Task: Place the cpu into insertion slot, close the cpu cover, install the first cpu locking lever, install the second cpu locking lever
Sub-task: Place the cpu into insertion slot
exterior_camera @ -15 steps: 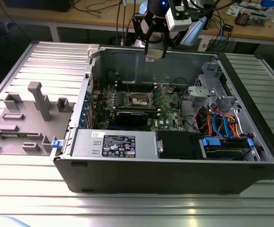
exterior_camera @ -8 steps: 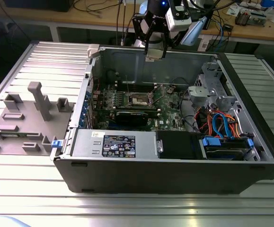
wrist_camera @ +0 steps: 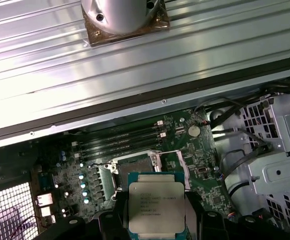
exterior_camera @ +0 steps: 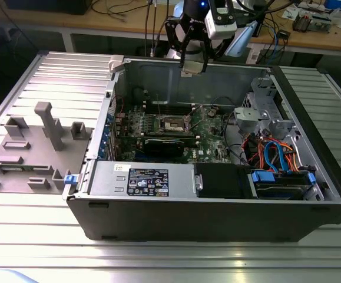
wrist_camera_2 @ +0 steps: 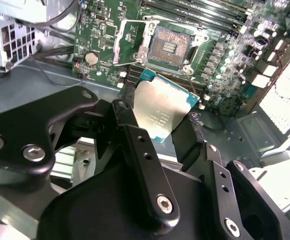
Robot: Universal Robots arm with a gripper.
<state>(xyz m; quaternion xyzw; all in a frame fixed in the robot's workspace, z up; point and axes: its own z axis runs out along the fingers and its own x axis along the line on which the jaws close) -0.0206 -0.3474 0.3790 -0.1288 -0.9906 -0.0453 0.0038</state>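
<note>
The cpu (wrist_camera_2: 160, 105) is clamped by its edges in my jaws, silver top up, as my gripper (exterior_camera: 192, 63) hangs above the open computer case (exterior_camera: 217, 206) on the ribbed metal table (exterior_camera: 158, 259). The jaws are spread only to the chip's width, with black fingers (wrist_camera_2: 122, 112) pressing on opposite sides. Lying on its side, the case holds the green motherboard (exterior_camera: 208, 127), a labelled power supply (exterior_camera: 141, 180), a black card (exterior_camera: 167, 144) and a drive bay with blue and orange cables (exterior_camera: 279, 156). In the second wrist view the socket (wrist_camera: 134, 167) lies apart from the chip, just past its far edge, its contact field exposed. The cpu cover (wrist_camera_2: 118, 50) stands swung aside along one edge of the socket.
</note>
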